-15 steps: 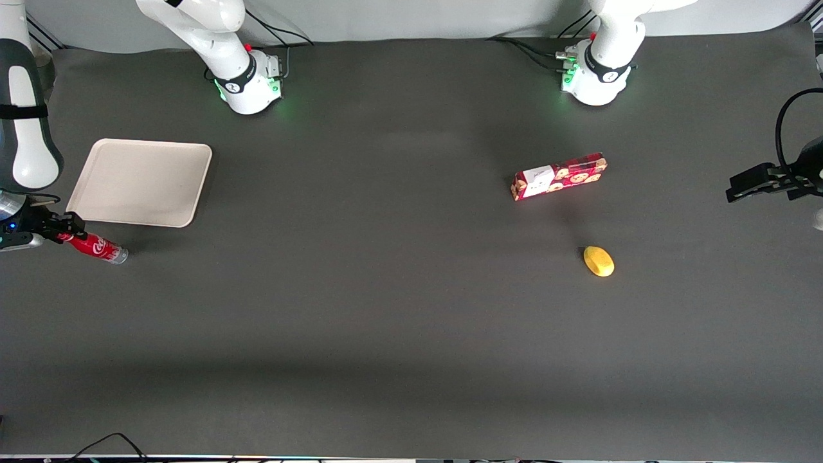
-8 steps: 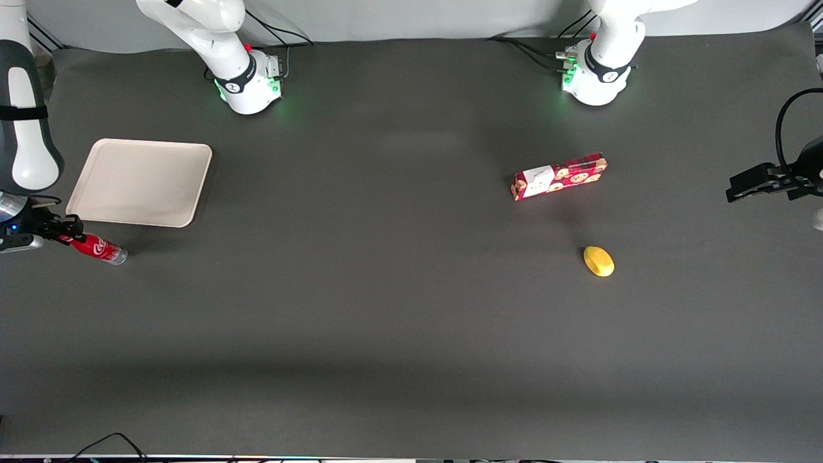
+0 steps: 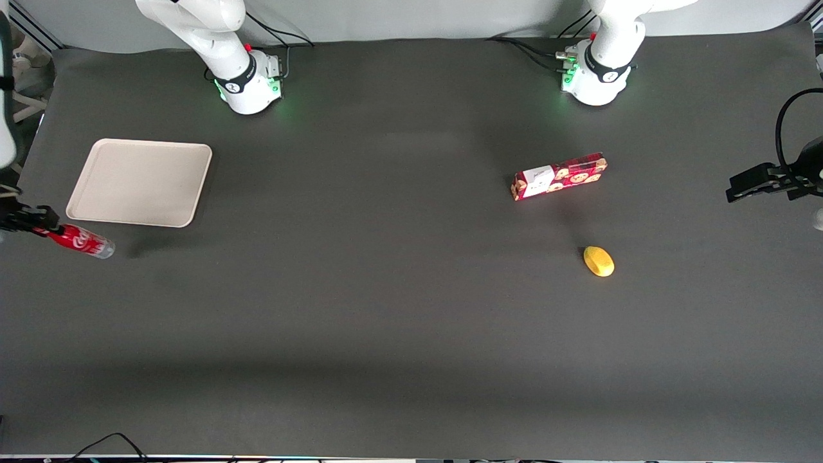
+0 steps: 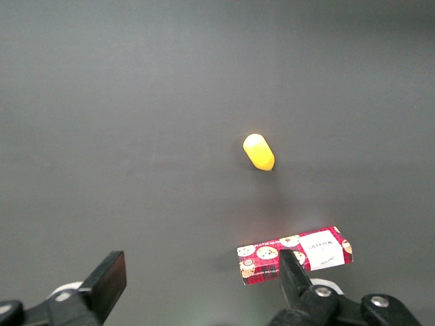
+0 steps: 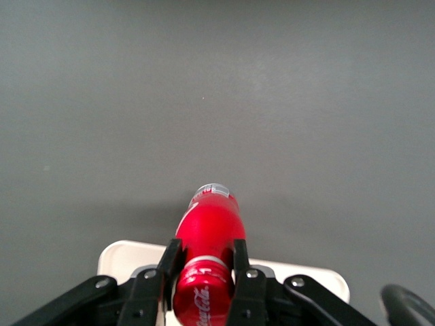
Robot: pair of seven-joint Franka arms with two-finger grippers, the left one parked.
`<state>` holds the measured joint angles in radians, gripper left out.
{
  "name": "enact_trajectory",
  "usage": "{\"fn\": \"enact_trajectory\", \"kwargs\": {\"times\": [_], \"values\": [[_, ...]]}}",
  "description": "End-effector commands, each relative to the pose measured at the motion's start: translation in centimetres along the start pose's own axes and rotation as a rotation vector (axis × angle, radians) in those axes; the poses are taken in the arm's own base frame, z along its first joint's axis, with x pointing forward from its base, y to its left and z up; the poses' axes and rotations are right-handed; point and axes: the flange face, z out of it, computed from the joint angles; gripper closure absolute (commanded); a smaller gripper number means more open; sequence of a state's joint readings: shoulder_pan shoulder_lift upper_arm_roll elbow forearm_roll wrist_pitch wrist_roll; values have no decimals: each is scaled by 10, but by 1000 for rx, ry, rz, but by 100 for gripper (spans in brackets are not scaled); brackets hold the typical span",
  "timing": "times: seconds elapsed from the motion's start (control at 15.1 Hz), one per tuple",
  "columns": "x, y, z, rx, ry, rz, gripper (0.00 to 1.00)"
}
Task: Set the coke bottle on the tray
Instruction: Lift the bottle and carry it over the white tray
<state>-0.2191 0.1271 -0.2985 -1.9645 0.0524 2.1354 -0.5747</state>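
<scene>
gripper [image 3: 46,229] clamping coke bottle [image 3: 82,242], just beside tray [image 3: 138,182] rim

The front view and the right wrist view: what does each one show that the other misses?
Only the front view shows the cookie box and the yellow lemon-like thing, both toward the parked arm's end of the table, plus the whole tray. Only the right wrist view shows close up the gripper shut on the coke bottle, its fingers clamping near the cap end. Both show the bottle held, the tray and the dark table.
</scene>
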Motion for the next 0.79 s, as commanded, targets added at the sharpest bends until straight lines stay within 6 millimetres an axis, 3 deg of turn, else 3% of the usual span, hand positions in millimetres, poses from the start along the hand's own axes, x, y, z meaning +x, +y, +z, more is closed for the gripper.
{"fn": "enact_trajectory", "kwargs": {"times": [0.0,0.46,0.6,0.73], "values": [[1,-18,-80,-32,-7,74,100],[-53,-21,-146,-75,-81,56,100],[-78,-4,-143,-54,-93,84,100],[-111,18,-126,-40,-84,110,100]]}}
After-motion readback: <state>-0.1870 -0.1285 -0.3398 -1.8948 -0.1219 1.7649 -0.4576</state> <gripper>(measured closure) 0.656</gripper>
